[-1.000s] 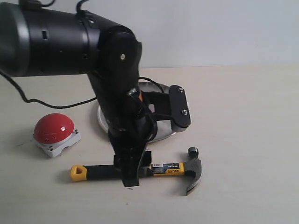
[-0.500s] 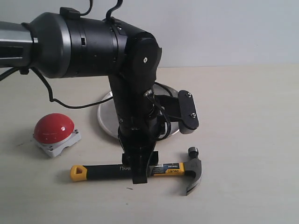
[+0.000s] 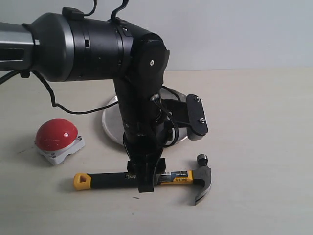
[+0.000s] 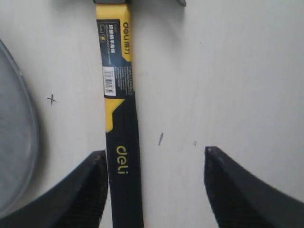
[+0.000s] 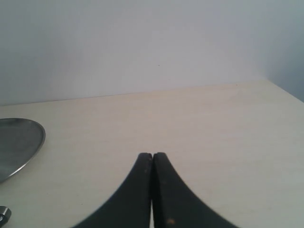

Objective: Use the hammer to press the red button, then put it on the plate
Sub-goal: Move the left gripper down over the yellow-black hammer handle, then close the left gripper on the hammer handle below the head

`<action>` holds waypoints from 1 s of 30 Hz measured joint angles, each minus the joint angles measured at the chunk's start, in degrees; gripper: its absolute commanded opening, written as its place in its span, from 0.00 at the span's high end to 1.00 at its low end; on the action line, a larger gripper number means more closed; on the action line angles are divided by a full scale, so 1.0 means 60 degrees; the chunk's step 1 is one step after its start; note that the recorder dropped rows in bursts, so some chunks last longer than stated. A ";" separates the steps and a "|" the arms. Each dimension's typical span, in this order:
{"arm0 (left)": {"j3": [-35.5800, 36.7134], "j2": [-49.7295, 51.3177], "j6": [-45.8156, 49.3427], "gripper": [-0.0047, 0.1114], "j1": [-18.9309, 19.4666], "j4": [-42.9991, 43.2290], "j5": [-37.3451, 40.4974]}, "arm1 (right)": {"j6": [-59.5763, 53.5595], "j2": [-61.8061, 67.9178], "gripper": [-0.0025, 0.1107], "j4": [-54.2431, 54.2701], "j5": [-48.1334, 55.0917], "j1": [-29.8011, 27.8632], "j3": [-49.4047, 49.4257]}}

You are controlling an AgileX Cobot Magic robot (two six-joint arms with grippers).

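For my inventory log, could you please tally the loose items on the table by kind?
hammer: 1
red button: 1
plate: 1
Total: 3

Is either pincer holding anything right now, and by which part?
Nothing is held. The left pincer is open above the hammer handle; the right pincer is shut, empty.

hammer (image 3: 178, 176) before plate (image 3: 111, 125), red button (image 3: 56, 134) left (apart)
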 measured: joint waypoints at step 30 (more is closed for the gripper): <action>-0.2127 0.2277 -0.0479 0.57 -0.0016 -0.0250 -0.0024 | 0.0000 0.0000 0.98 0.0000 0.0000 0.0000 0.0000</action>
